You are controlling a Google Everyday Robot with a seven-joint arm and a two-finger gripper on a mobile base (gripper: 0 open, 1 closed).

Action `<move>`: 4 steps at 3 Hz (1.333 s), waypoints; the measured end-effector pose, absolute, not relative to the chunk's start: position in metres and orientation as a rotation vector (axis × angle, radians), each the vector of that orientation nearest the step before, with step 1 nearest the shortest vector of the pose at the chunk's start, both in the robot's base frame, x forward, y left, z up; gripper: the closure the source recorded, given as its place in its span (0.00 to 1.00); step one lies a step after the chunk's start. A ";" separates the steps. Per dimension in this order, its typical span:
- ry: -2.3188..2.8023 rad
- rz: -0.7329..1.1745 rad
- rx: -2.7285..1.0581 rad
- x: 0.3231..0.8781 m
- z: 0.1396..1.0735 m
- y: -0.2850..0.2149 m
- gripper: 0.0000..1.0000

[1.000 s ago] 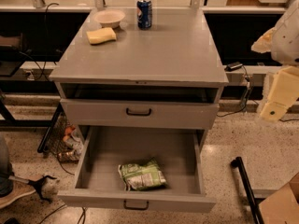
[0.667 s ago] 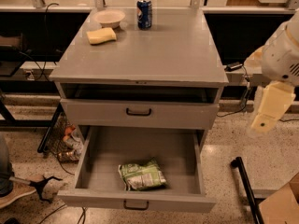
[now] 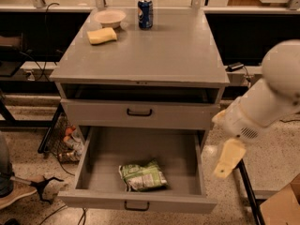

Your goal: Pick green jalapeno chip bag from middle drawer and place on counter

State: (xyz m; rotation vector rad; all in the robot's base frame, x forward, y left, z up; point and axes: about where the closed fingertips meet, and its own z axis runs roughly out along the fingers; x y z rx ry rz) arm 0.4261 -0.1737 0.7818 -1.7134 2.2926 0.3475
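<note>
Filling the centre of the frame, the grey bench (image 3: 173,55) is standing with its flat top facing the camera; the robot's white arm (image 3: 272,97) is reaching in from the right edge of the frame, sloping down toward the lower centre beside the cabinet's right flank; the middle drawer (image 3: 140,149), lowest of the cabinet, is hanging pulled out in the lower centre; the drawer above it (image 3: 183,115) is sitting shut; the green jalapeno chip bag (image 3: 142,176) is lying flat on the open drawer's floor, near the front wall and about midway across; the claw (image 3: 228,158) is hanging at the arm's lower end, just right of the open drawer's right wall, apart from the bag, and whether it is open or closed I cannot tell; toward the upper left of the frame, a pale bowl (image 3: 109,18), a yellow sponge (image 3: 101,35) just in front of it and a blue can (image 3: 145,13) to their right are sitting on the bench top.
</note>
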 end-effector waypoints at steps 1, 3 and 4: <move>2.299 0.431 -1.690 0.422 0.708 -0.142 0.00; 2.284 0.405 -1.668 0.428 0.704 -0.139 0.00; 2.272 0.453 -1.627 0.439 0.676 -0.133 0.00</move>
